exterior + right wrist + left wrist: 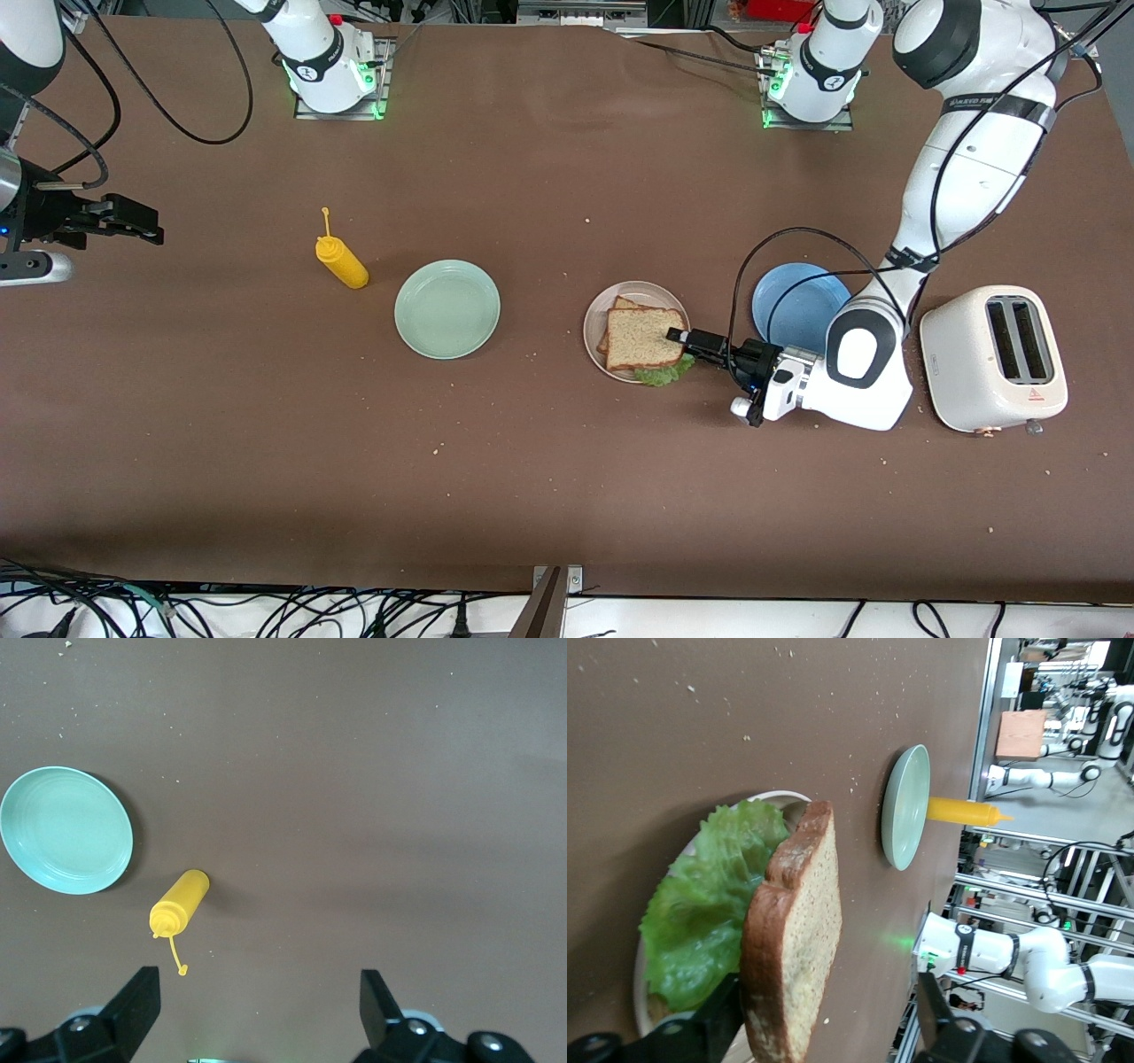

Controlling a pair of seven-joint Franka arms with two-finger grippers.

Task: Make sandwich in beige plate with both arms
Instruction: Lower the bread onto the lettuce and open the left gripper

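The sandwich lies assembled on the beige plate, and the left claw is found at its edge, low over the plate rim. In the left wrist view the jaws are seen spread wide, the top slice between them with one finger close against it and the other well clear; no grip is held. A straight retreat away from the bread is judged best, so that the slice is not dragged off the lettuce beneath. The right claw waits open and empty above the counter, well to the left of the mustard bottle.
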